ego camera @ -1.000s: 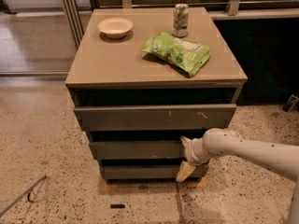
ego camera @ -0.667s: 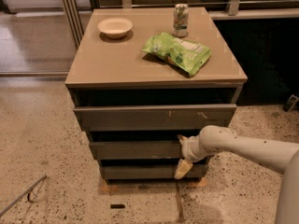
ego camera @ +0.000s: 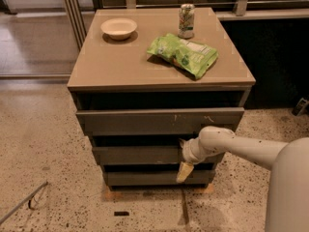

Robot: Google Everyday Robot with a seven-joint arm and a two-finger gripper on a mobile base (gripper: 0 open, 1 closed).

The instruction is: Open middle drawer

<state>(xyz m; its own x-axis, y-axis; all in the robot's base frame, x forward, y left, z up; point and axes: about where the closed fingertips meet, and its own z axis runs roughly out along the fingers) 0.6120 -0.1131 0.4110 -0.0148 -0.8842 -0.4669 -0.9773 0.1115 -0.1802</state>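
We see the gripper [ego camera: 184,157] up against the front of the middle drawer [ego camera: 137,155], apparently touching it. Most of that plain front runs off to the picture-left of the gripper. The gripper is open and grips nothing. Just above it is the top drawer [ego camera: 145,122], with pale scratches, and just below it the lowest drawer [ego camera: 145,179]. Behind it, the pale arm [ego camera: 241,146] leads off to the picture-right. Well above it, on the cabinet top [ego camera: 106,66], are a bowl [ego camera: 119,28], a can [ego camera: 186,20] and a green bag [ego camera: 183,54].
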